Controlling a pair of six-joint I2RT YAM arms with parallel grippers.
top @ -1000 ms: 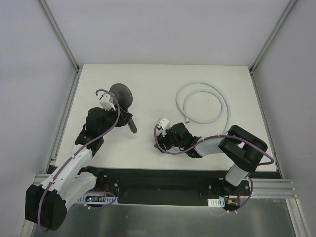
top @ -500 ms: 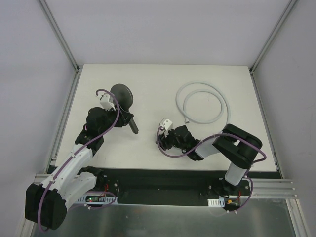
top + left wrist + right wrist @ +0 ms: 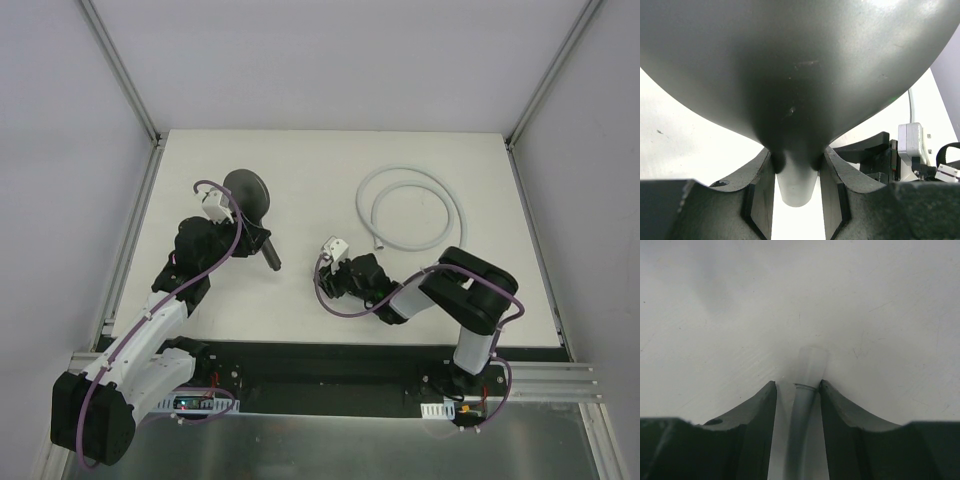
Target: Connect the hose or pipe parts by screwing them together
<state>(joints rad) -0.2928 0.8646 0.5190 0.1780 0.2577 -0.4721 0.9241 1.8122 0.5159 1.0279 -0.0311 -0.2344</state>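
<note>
The dark grey shower head [image 3: 245,190] is held up over the left of the table, its handle pointing toward the middle. My left gripper [image 3: 250,240] is shut on that handle. In the left wrist view the round head [image 3: 800,65] fills the top. The handle [image 3: 797,185] is pinched between the two fingers of that gripper [image 3: 797,156]. The pale hose [image 3: 412,208] lies coiled at the back right. My right gripper [image 3: 332,284] is low over the table's middle. Its jaws [image 3: 797,385] are open astride the hose's end fitting [image 3: 811,365]. The right finger touches the fitting; a gap shows on the left.
Only the white tabletop [image 3: 330,160] surrounds the parts, with metal frame rails [image 3: 130,250] along its left and right edges. The other hose end [image 3: 380,243] lies loose just outside the coil. The right arm's elbow [image 3: 475,290] hangs over the near right.
The right gripper's jaws have narrowed around the hose end, and the right arm's elbow has shifted left. The left arm and the shower head have stayed put.
</note>
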